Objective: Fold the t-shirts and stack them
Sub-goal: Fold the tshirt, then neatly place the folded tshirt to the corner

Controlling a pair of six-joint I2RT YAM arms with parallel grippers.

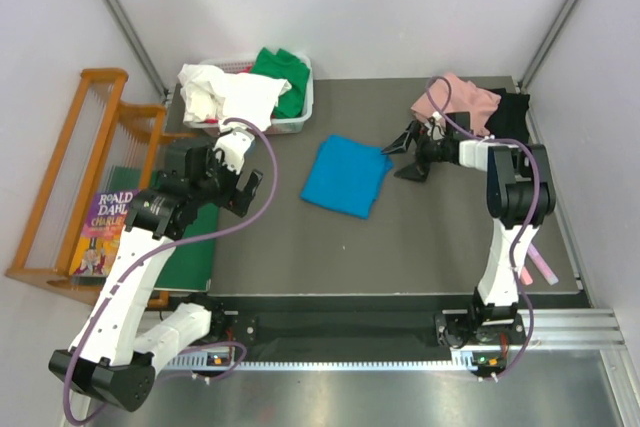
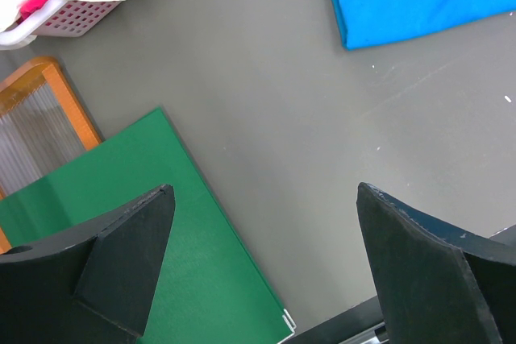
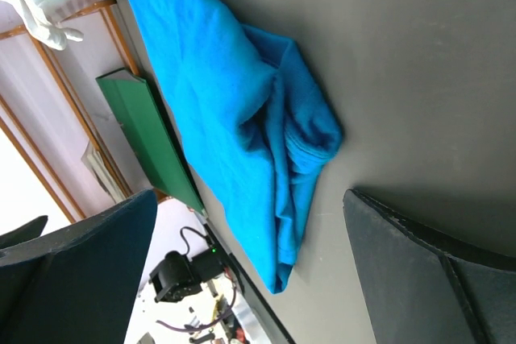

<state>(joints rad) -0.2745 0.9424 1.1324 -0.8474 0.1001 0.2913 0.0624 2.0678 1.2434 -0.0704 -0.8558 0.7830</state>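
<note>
Blue t-shirt [image 1: 345,175] sits folded into a rough square at the middle of the grey mat [image 1: 440,237], well apart from everything else, which I read as the start of the stack, laid where both arms can reach it. I see the unfolded supply heaped in the basket [image 1: 292,128] at the rear left, a white t-shirt [image 1: 230,95] spilling over the rim and a green t-shirt [image 1: 283,69] behind it. A pink t-shirt [image 1: 462,97] and a black t-shirt [image 1: 510,115] lie bunched at the rear right corner. My right gripper [image 1: 402,159] points at the blue one's right edge from just beside it, jaws spread wide, nothing between them; on its wrist camera the cloth fills the gap ahead but the fingers are clear of it. My left gripper [image 1: 232,175] hangs over the mat's left margin, near the basket, splayed just as wide and empty, with the green board [image 2: 161,167] and bare mat beneath it. My guess is the next shirt comes from the basket
</note>
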